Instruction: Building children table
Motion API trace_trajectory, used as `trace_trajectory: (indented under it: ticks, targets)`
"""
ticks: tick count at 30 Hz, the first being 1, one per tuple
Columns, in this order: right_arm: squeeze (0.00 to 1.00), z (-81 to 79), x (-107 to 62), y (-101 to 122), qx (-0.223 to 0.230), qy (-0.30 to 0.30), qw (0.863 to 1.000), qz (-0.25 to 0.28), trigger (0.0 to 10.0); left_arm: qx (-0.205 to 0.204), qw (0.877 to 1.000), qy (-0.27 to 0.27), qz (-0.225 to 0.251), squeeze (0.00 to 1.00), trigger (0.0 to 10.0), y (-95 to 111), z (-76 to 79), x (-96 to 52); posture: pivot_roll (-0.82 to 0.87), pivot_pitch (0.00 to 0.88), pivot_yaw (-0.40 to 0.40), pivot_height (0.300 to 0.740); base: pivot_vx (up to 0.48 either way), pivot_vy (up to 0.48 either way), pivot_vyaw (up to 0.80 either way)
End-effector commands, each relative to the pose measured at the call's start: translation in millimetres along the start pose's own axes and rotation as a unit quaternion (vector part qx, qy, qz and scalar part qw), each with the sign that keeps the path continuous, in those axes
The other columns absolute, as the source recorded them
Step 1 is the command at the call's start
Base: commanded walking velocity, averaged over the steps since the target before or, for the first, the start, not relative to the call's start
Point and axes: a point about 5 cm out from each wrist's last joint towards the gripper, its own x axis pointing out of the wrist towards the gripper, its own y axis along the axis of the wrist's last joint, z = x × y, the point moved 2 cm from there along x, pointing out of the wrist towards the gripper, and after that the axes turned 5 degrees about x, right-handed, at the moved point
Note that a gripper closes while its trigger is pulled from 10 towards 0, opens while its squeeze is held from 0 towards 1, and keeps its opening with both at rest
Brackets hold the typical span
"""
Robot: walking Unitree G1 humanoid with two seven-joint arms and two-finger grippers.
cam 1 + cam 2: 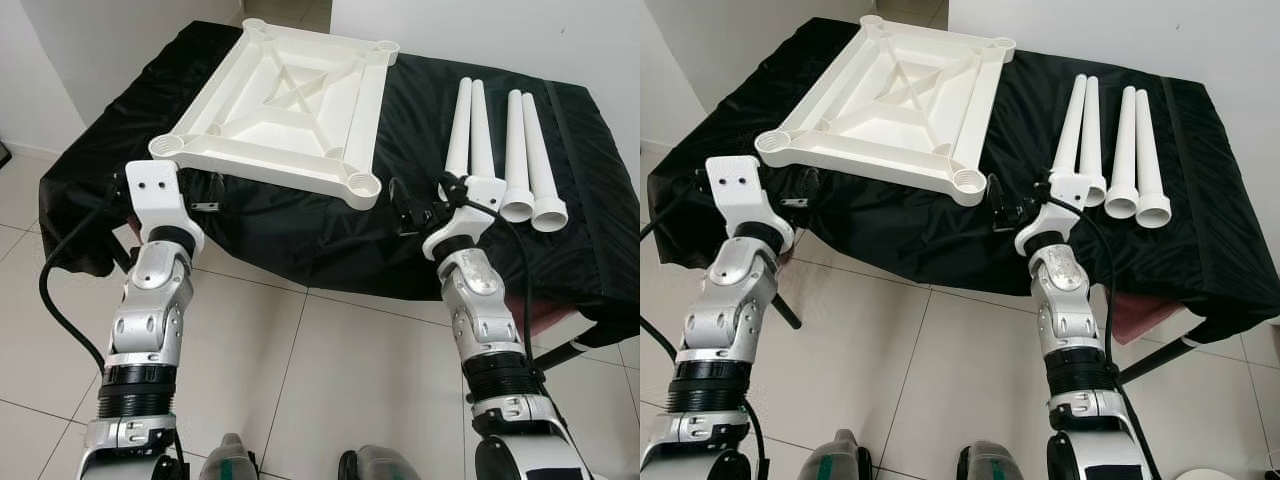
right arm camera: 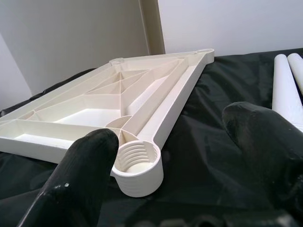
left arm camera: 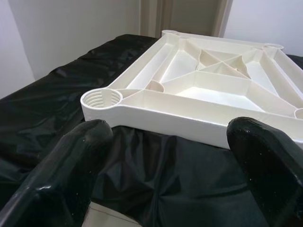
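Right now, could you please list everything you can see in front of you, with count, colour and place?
Table top: one, white, lying underside up with threaded corner sockets, on the left part of the covered surface.
Table legs: four, white tubes, lying side by side on the right part of the cover, apart from the table top.
Cover: one, black, draped over the work surface.
Floor tiles: pale, below the surface.
Left gripper: black fingers open, facing the table top's near edge.
Right gripper: black fingers open, by the near right corner socket.
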Motion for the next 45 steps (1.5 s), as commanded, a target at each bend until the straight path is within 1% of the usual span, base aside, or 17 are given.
trace_trajectory:
  ticks: [1,8,19,45]
  targets:
    - [0.0,2.1,0.8,0.2,-0.004,0.0,1.0,0.002,10.0,-0.001,1.0,-0.009,0.001,0.0,10.0,0.6,1.5,1.1,-0.03,0.0,-0.029,0.74,0.0,0.0,0.0]
    - [0.0,2.8,0.1,0.1,-0.007,-0.001,1.0,0.003,10.0,-0.003,1.0,-0.009,0.003,0.0,10.0,1.6,2.6,2.4,-0.03,0.0,-0.029,0.74,0.0,0.0,0.0]
    - [0.0,5.1,1.4,1.1,-0.011,-0.003,1.0,0.005,10.0,-0.005,1.0,-0.006,0.009,0.0,10.0,5.8,0.7,3.2,-0.03,0.0,-0.033,0.74,0.254,0.0,0.0]
    - [0.0,1.9,5.3,1.3,-0.016,0.006,1.0,0.009,10.0,-0.004,1.0,-0.001,0.012,0.0,10.0,8.1,-1.8,1.9,-0.01,0.0,-0.041,0.74,0.253,0.0,0.0]
